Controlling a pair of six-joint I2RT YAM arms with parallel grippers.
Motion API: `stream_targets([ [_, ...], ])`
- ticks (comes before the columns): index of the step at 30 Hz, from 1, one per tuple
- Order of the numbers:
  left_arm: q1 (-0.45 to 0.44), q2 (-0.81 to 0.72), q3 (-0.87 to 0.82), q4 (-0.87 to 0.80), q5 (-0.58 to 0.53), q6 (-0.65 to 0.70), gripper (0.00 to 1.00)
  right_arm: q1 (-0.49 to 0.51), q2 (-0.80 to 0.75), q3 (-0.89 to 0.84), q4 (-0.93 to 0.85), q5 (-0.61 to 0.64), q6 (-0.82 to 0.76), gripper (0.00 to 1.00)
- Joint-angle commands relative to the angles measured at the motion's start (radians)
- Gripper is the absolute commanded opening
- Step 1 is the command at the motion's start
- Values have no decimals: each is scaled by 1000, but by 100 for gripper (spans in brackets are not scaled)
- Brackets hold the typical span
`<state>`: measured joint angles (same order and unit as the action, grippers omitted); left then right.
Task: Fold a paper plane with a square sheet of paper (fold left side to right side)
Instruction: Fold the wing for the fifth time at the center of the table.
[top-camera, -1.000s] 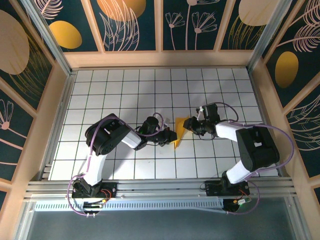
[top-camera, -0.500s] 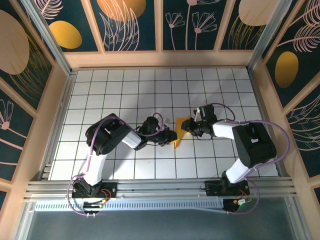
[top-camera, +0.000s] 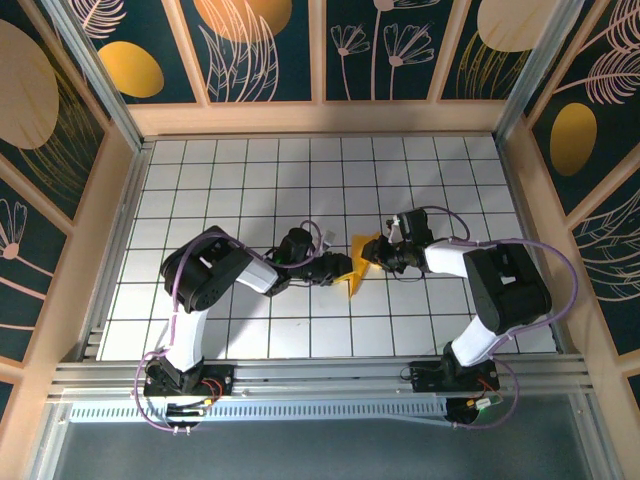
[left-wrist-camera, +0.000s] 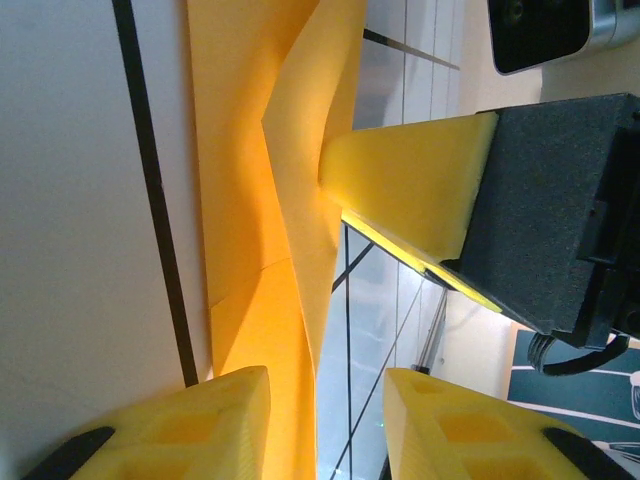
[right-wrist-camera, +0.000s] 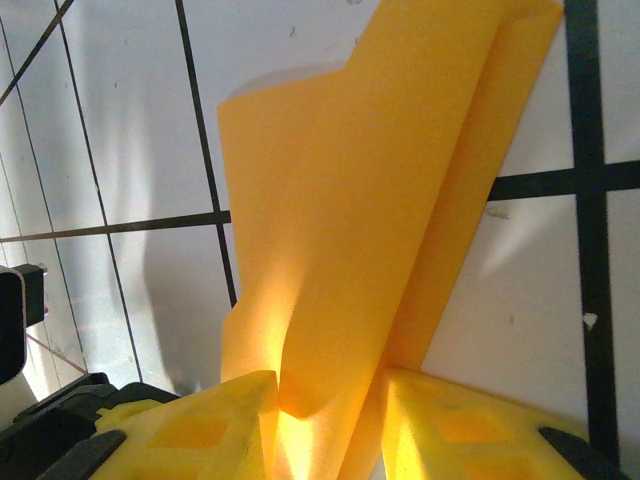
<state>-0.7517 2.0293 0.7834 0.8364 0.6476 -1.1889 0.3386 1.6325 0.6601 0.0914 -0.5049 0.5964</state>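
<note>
The paper plane (top-camera: 358, 262) stands lengthwise near-to-far, narrow tip pointing nearward.

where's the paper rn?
Mid-table in the top view: the paper sits between the right pincer, part open on its right side, and the left pincer, open around its left side.
</note>
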Motion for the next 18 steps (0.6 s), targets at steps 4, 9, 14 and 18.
stream_targets([
  [4,26,20,69,-134,-39,81,36,9,35,6,-32,60,-33,33],
  [9,35,41,120,-232,-69,122,30,9,38,7,-32,60,-35,33],
  [14,35,59,142,-261,-82,132,23,10,36,7,-32,59,-36,33],
  [18,35,68,149,-260,-77,136,20,10,38,6,-33,60,-38,33],
])
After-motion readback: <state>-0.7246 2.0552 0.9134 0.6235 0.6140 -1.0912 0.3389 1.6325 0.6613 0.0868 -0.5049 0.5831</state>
